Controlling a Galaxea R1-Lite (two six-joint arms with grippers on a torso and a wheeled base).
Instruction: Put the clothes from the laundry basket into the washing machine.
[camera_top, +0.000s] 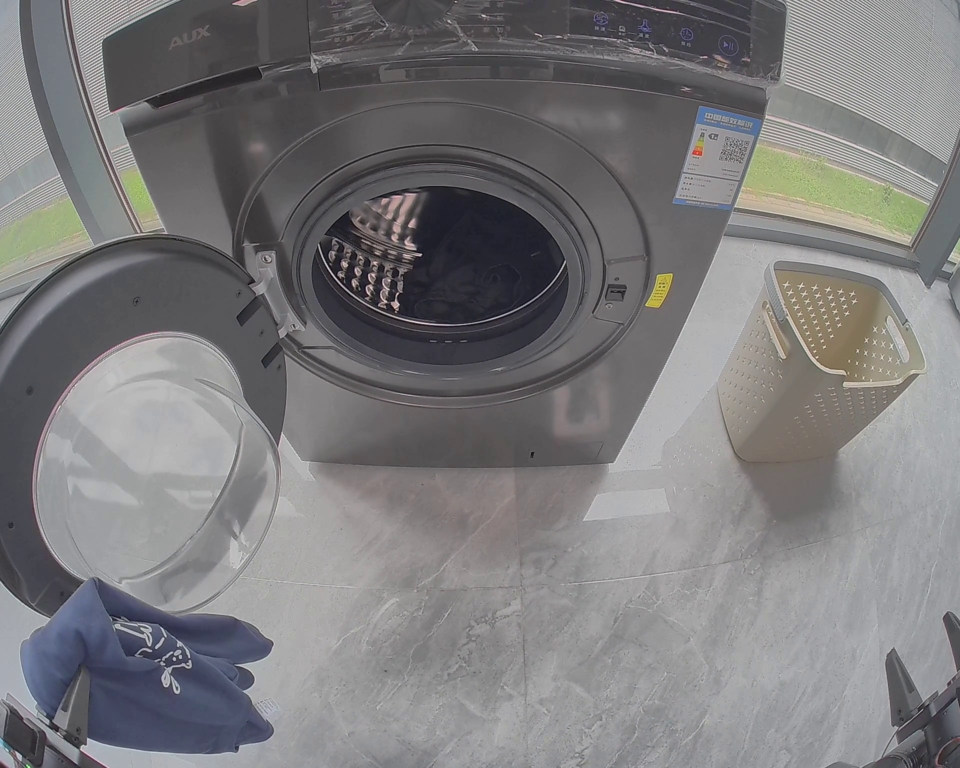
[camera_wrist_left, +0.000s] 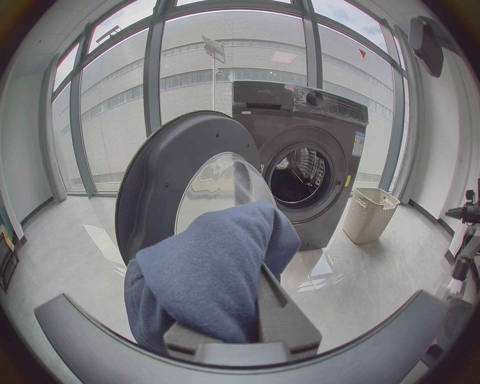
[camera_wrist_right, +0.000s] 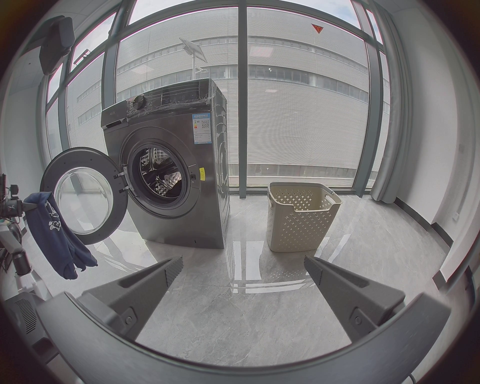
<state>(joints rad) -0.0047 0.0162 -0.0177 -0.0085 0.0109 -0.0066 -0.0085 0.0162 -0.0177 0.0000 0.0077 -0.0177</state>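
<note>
One blue garment (camera_top: 150, 670) is clamped in the left gripper (camera_wrist_left: 235, 320), low before the washer (camera_top: 190, 170), just beside its open door (camera_top: 120, 300). The right gripper (camera_wrist_right: 245, 280) is spread, empty. The garment is best lifted clear of the door and released deep in the drum (camera_top: 440, 270), so nothing trails out.

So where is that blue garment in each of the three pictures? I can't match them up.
Head view: blue garment in the lower left corner, below the open door.
Left wrist view: up close, gripped in the left end effector, in front of the door's glass.
Right wrist view: hanging beside the open door, on the side away from the basket.
Shared landmark: the open door of the washing machine.
</note>
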